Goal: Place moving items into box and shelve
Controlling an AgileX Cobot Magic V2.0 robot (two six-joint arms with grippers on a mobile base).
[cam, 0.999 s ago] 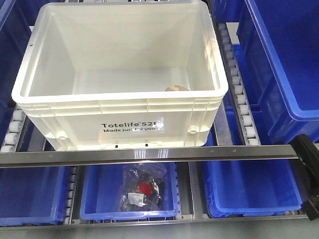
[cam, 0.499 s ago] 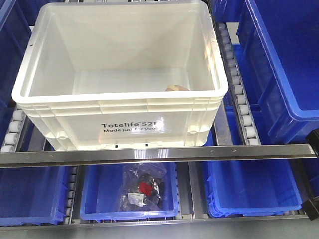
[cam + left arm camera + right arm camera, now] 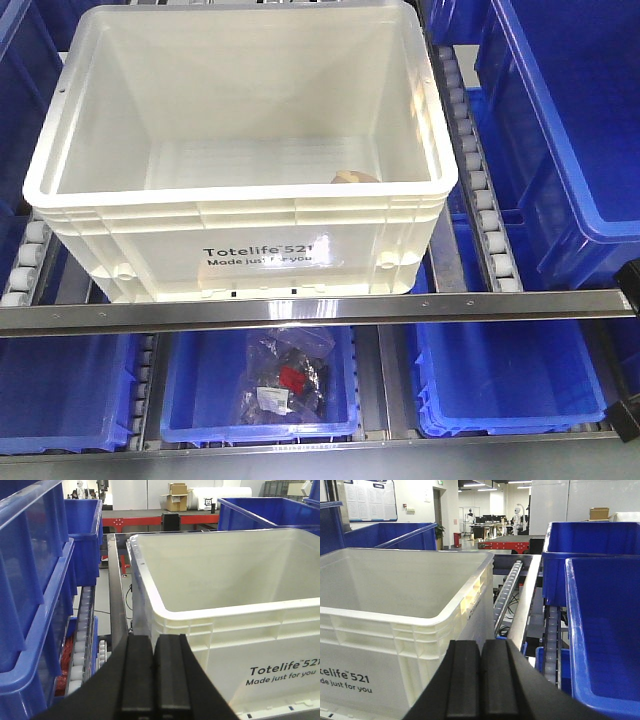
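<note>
The large white rectangular plastic crate (image 3: 245, 225) with a ribbed rim and black "Totelife 521" print sits on the roller shelf, its printed wall just behind the long steel front rail (image 3: 300, 308). Deep blue plastic bins (image 3: 560, 130) stand to the right of the crate, more of them on the left, and three smaller blue bins (image 3: 500, 380) sit on the level below it; the one under the crate's middle holds a clear bag of dark parts with a red piece (image 3: 285, 385).

Inside the crate, one small pinkish-brown rounded toy with a cream top (image 3: 352, 177) lies on the floor against the front wall, towards the right corner. Only its top shows over the rim. No second toy is visible; the front wall hides the near strip of the floor, so I cannot tell whether the pale one is in there too.

The left gripper (image 3: 154, 675) hangs just in front of the crate's left front corner, its black fingers pressed together with nothing between them. The right gripper (image 3: 481, 680) is off the crate's right front corner, likewise pressed together and empty.

In my judgement the task is nearly finished: at least one item is boxed and the crate is shelved. What may remain is nudging the crate deeper.
</note>
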